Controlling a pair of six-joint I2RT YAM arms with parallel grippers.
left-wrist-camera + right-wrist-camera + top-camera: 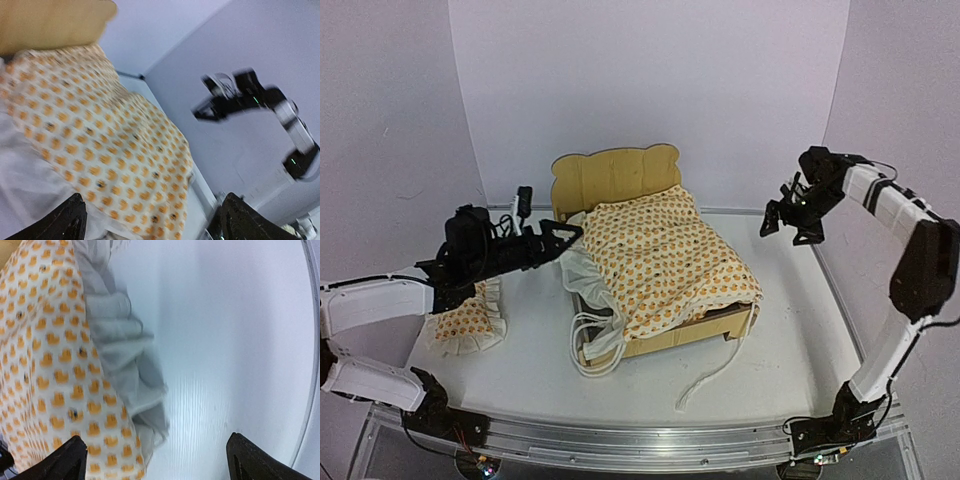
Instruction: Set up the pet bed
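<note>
The pet bed stands mid-table, its wavy plywood headboard [615, 175] at the back and its low footboard [720, 325] at the front right. The orange-dotted cream cover [660, 255] is draped over it and leaves the base's front edge showing. My left gripper [570, 237] is open and empty, hovering by the bed's left side near the headboard. The left wrist view shows the cover [90, 125] and the headboard [50, 20]. My right gripper [788, 230] is open and empty, raised to the right of the bed. The right wrist view shows the cover's edge [45, 365] and its ruffle [125, 355].
The small ruffled pillow [470, 318] lies on the table at the left, under my left arm. White ties [595, 350] hang off the bed's front left corner, and one tie [710, 375] trails onto the table in front. Bare table [225, 340] lies right of the bed.
</note>
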